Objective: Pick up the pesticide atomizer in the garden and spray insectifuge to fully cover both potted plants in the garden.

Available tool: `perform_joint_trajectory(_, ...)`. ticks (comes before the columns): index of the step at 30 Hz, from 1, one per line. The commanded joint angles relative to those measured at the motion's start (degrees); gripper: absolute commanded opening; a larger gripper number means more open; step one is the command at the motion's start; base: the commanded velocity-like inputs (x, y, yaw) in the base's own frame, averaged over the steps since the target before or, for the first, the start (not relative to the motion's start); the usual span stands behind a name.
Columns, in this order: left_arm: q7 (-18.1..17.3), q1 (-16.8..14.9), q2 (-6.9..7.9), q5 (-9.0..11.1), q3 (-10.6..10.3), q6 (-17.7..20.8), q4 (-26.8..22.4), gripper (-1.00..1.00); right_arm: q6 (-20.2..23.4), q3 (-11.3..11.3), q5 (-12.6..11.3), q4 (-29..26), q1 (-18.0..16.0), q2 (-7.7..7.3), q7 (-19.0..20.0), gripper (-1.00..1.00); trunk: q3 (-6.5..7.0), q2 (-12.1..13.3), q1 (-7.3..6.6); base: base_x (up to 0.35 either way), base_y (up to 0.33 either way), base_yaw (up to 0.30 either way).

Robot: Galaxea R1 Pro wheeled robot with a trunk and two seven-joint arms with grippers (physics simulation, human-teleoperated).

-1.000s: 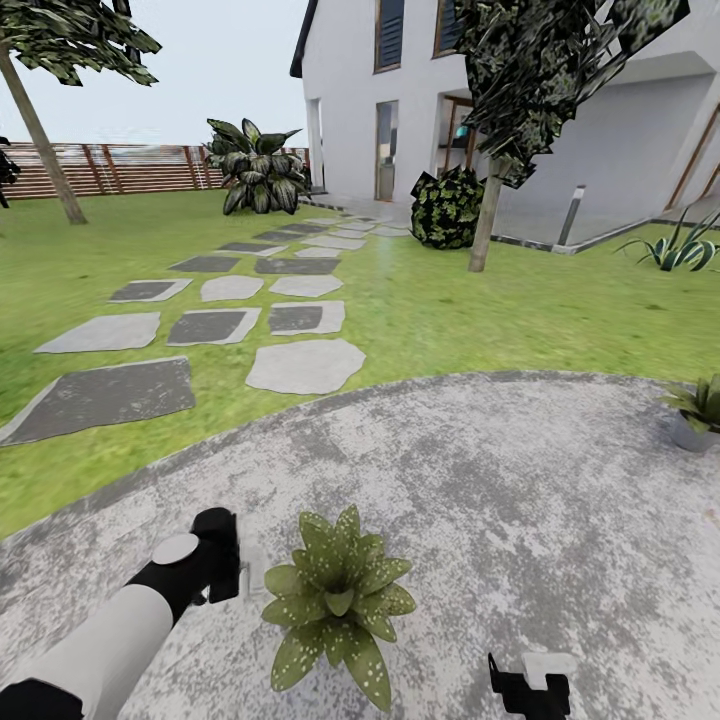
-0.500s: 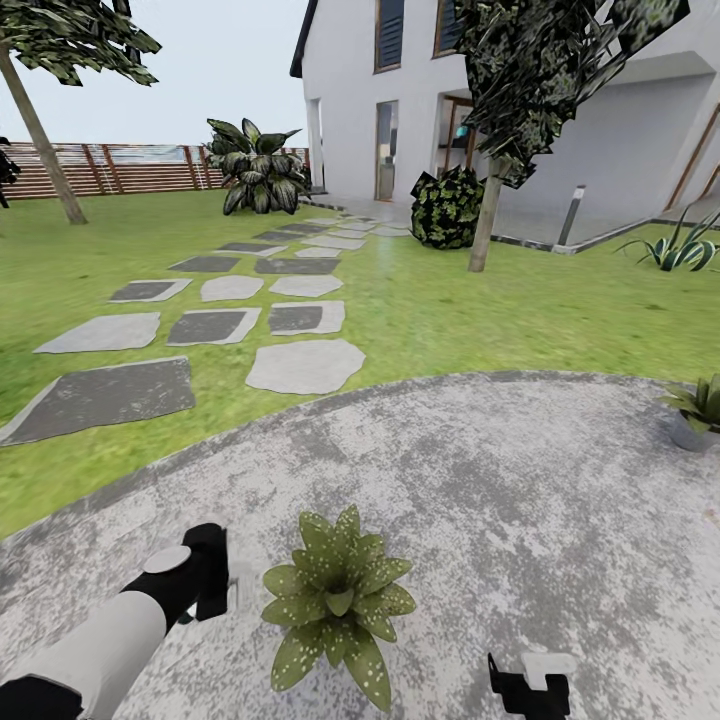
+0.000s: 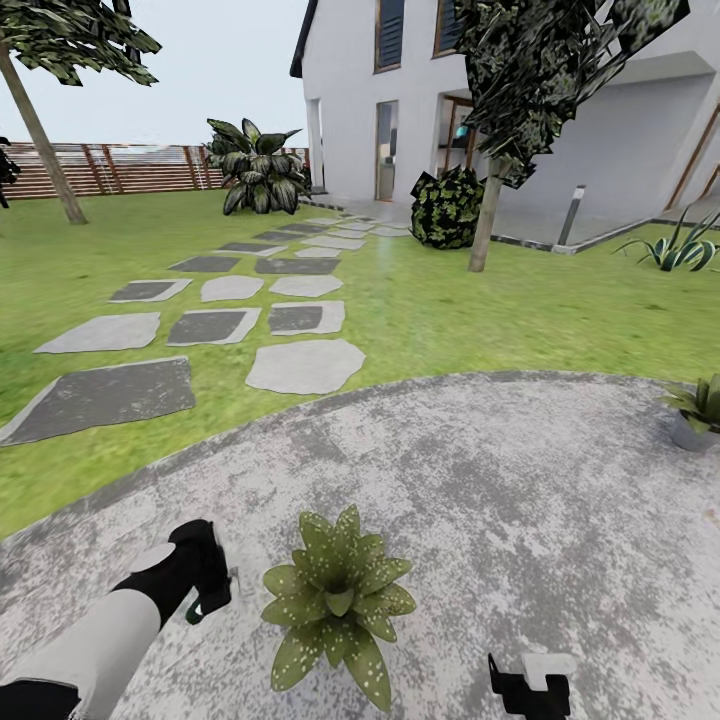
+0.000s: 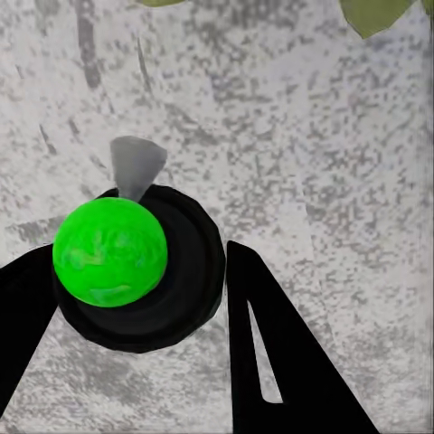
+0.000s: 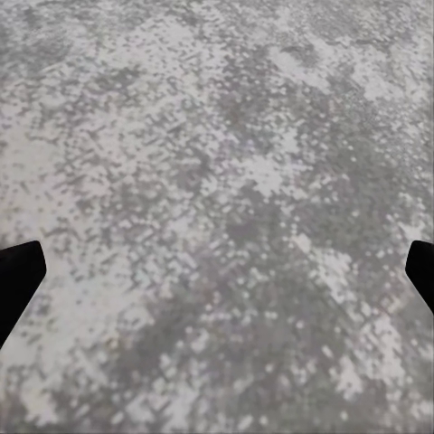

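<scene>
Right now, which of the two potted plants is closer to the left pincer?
The near plant at the patio's front edge, right beside the left pincer. The other plant sits far off at the patio's right side.

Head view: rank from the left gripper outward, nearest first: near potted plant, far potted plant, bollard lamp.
From the left gripper:
1. Near potted plant, right beside it on the patio, toward the robot's right.
2. Far potted plant, at the patio's right edge.
3. Bollard lamp, far back by the house.
</scene>
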Motion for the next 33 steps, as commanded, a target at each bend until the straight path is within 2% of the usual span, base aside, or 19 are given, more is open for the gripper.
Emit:
perform_joint_trajectory(1,-0.3,0.0,0.15,0.0,-0.3,0.5,0.1,-1.00,-0.1,0.5,-0.3,0.0,0.0,-0.01,-0.3,1.00,-0.05,0.0,-0.01,0.000,0.000,0.000)
perform_joint_trajectory(3,-0.2,0.6,0.38,-0.1,-0.2,0.4,0.3,-1.00,-0.1,0.5,-0.3,0.0,0.0,-0.01,-0.3,1.00,-0.05,0.0,-0.01,0.000,0.000,0.000)
perform_joint_trajectory(4,0.6,2.3,0.58,-0.5,-0.4,0.3,0.3,-1.00,-0.1,0.6,-0.3,0.0,0.0,-0.01,-0.3,1.00,-0.05,0.0,-0.01,0.000,0.000,0.000)
perform_joint_trajectory(5,2.8,4.0,0.65,-1.9,-0.8,0.3,0.0,-1.00,-0.1,0.5,-0.3,0.0,0.0,-0.01,-0.3,1.00,-0.05,0.0,-0.01,0.000,0.000,0.000)
perform_joint_trajectory(7,5.7,4.9,0.59,-3.3,-0.8,0.3,-0.1,-1.00,-0.1,0.5,-0.3,0.0,0.0,-0.01,-0.3,1.00,-0.05,0.0,-0.01,0.000,0.000,0.000)
perform_joint_trajectory(13,7.2,5.2,-0.03,-3.6,-0.5,0.4,-0.6,-1.00,-0.1,0.6,-0.3,0.0,0.0,0.06,-0.2,1.00,-0.05,0.0,-0.01,0.000,0.000,0.000)
perform_joint_trajectory(14,7.2,5.1,-0.01,-3.0,-0.4,0.4,-0.6,-1.00,-0.1,0.6,-0.3,0.1,0.0,0.05,-0.3,1.00,-0.05,0.0,-0.01,0.000,0.000,0.000)
perform_joint_trajectory(16,7.1,4.9,0.20,-0.4,-0.4,0.4,-0.7,-1.00,-0.1,0.6,-0.3,0.0,0.0,0.07,-0.2,1.00,-0.05,0.0,-0.01,0.000,0.000,0.000)
perform_joint_trajectory(17,7.1,4.8,0.36,1.7,-0.5,0.4,-0.7,-1.00,-0.1,0.6,-0.3,0.0,0.0,0.07,-0.2,1.00,-0.05,0.0,-0.01,0.000,0.000,0.000)
perform_joint_trajectory(19,7.1,4.7,0.66,4.3,-0.5,0.1,-0.7,-1.00,-0.1,0.6,-0.3,0.0,0.0,0.06,-0.2,1.00,-0.05,0.0,-0.01,0.000,0.000,0.000)
perform_joint_trajectory(21,7.2,4.7,0.75,5.0,-0.4,-0.4,-0.7,-1.00,-0.1,0.6,-0.3,0.0,-0.1,0.07,-0.2,1.00,-0.05,0.0,-0.01,0.000,0.000,0.000)
perform_joint_trajectory(25,7.2,4.7,1.09,5.3,-0.4,-0.8,-0.6,-1.00,-0.1,0.6,-0.3,0.0,0.0,0.07,-0.2,1.00,-0.05,0.0,-0.01,0.000,0.000,0.000)
perform_joint_trajectory(29,7.0,4.0,1.73,4.2,-0.7,-2.7,-0.6,-1.00,-0.1,0.6,-0.3,0.0,-0.1,0.07,-0.2,1.00,-0.05,0.0,-0.01,0.000,0.000,0.000)
perform_joint_trajectory(32,6.7,2.9,1.77,1.3,-0.8,-2.9,-0.6,-1.00,-0.1,0.6,-0.3,0.0,-0.1,0.07,-0.2,1.00,-0.05,0.0,-0.01,0.000,0.000,0.000)
perform_joint_trajectory(33,6.4,2.6,1.80,-0.3,-0.8,-2.8,-0.6,-1.00,-0.1,0.6,-0.3,0.0,-0.1,0.07,-0.2,1.00,-0.05,0.0,-0.01,0.000,0.000,0.000)
